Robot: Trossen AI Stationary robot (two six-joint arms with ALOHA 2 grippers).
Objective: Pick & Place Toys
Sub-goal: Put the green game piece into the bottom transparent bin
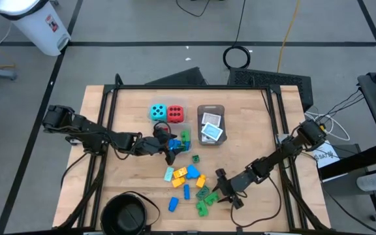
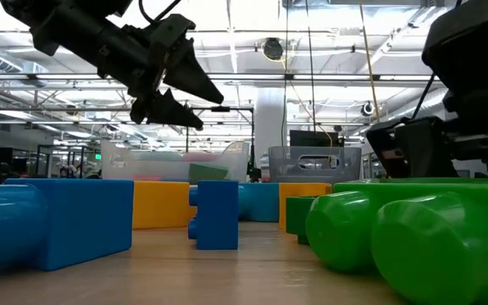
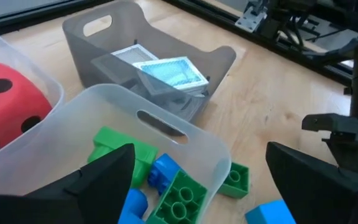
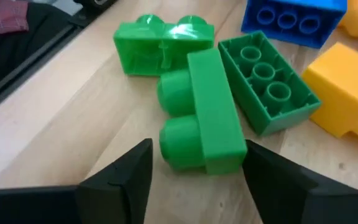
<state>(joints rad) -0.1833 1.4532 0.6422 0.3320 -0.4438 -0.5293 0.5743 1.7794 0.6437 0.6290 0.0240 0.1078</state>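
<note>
My right gripper (image 4: 197, 155) is low over the table near its front edge. Its open fingers stand close on either side of a green brick (image 4: 207, 118) that lies on its side on the wood. Loose bricks (image 1: 185, 177) in blue, yellow, orange and green lie around it. My left gripper (image 3: 197, 186) hangs open and empty above a clear tub (image 3: 185, 134) that holds green and blue bricks. A red die (image 1: 175, 113) and a teal die (image 1: 158, 112) sit in the tub behind it. White cards (image 3: 166, 74) lie in a grey tray (image 1: 211, 124). My right gripper comes slanting down from the table's right, its fingers (image 4: 123, 180) across the green brick's studded side and its back (image 4: 232, 140). The gaps are so thin that I cannot tell whether the fingers touch it. The brick lies on the table.
An upturned green brick (image 4: 266, 90) and another green brick (image 4: 163, 43) lie right beside the flanked one. A blue brick (image 4: 291, 18) and a yellow one (image 4: 347, 87) lie beyond. A round black bowl (image 1: 126, 215) stands at the front left.
</note>
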